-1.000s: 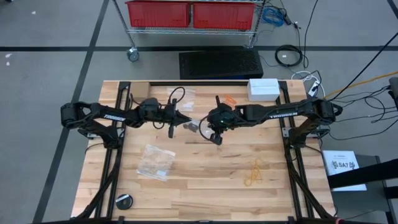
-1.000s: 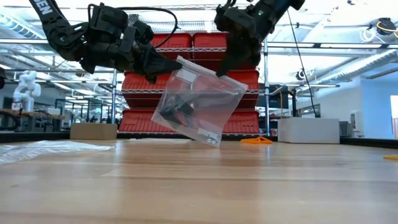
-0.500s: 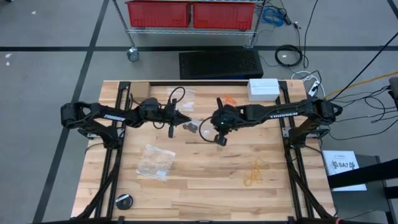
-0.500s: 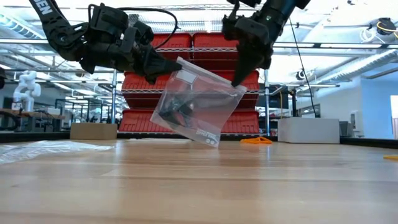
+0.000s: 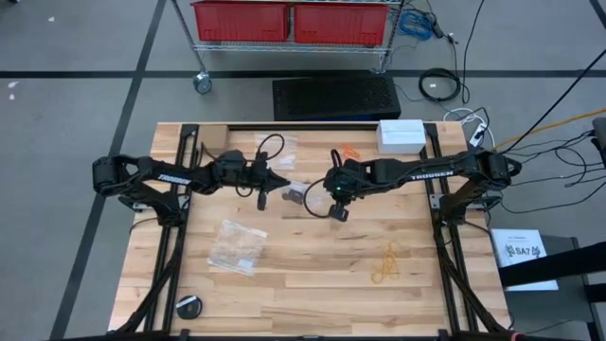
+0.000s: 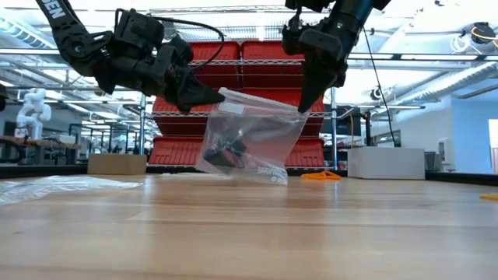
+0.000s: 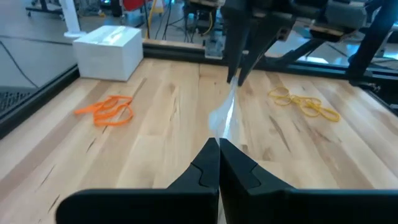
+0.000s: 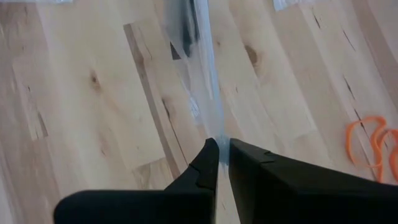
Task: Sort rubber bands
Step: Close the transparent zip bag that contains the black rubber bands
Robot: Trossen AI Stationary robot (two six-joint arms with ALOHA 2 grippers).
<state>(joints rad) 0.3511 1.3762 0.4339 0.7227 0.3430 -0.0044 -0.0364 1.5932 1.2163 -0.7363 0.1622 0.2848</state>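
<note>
You are partway through the sort, judging by how things lie. Nearest you, at about 5 o'clock on the table, the pale yellow-tan rubber bands lie loose on the bare wood, not bagged. At about 8 o'clock an empty clear bag lies flat.

At the table's centre both arms hold one clear bag up off the wood between them. The left gripper is pinched shut on the bag's top corner at its 9 o'clock side; the right gripper is pinched shut on the opposite top corner. Black rubber bands sit bunched in the bag's lower part, so the black group appears done or nearly so.

Farther off, near 12 o'clock, the orange rubber bands lie loose on the wood, just before the white box. By my reading orange and the yellow-tan are left.
</note>
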